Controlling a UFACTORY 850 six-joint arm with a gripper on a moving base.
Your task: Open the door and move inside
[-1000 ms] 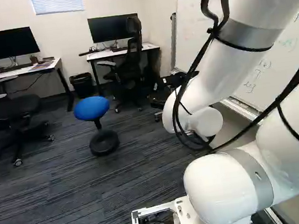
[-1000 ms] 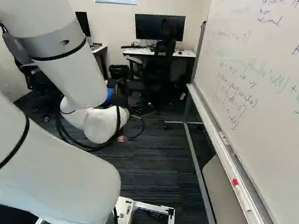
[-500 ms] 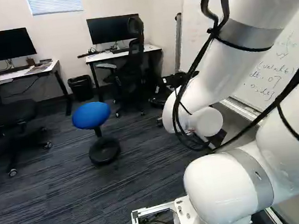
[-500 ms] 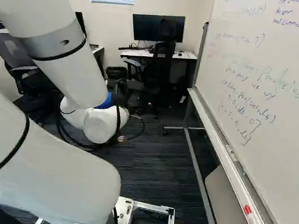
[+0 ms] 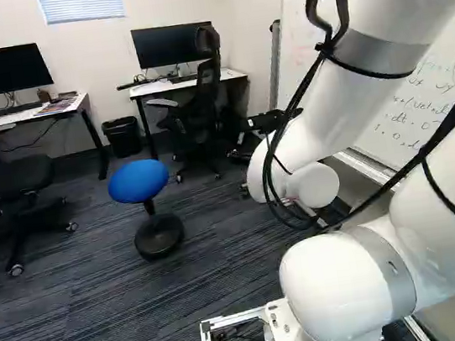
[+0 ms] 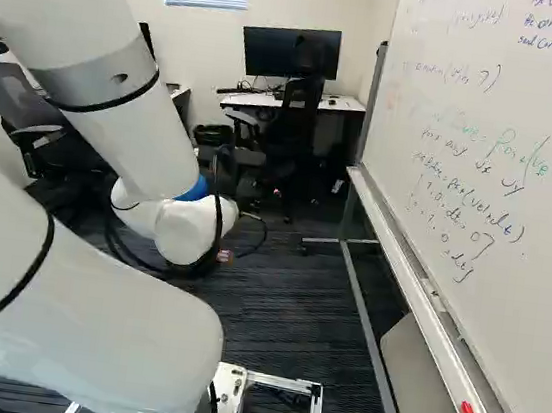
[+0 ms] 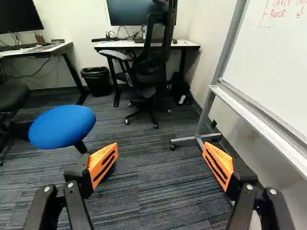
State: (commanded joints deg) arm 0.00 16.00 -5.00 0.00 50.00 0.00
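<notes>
The base has moved: against the earlier frames the scene has slid and grown in the base views, as in a drive forward, while the arm [image 5: 315, 133] keeps its pose over the joint at their foot. The blue stool [image 5: 138, 181], left of the middle of the left base view, sits slightly lower and larger. The office chair [image 5: 10, 180] at that view's left edge has slipped further left, and a dark shape once in the lower left corner has gone. In the right base view the whiteboard [image 6: 541, 259] fills more of the right side, and the red-capped marker [image 6: 469, 411] on its ledge has shifted to the lower right. The far desk [image 6: 344, 103], upper middle there, has barely shifted. In the wrist view the gripper [image 7: 160, 150] is released, its orange pads [image 7: 103, 165] wide apart with only carpet [image 7: 158, 187] showing beyond the gap; the stool's seat lies ahead, beside one finger. Where the door is, I cannot tell.
</notes>
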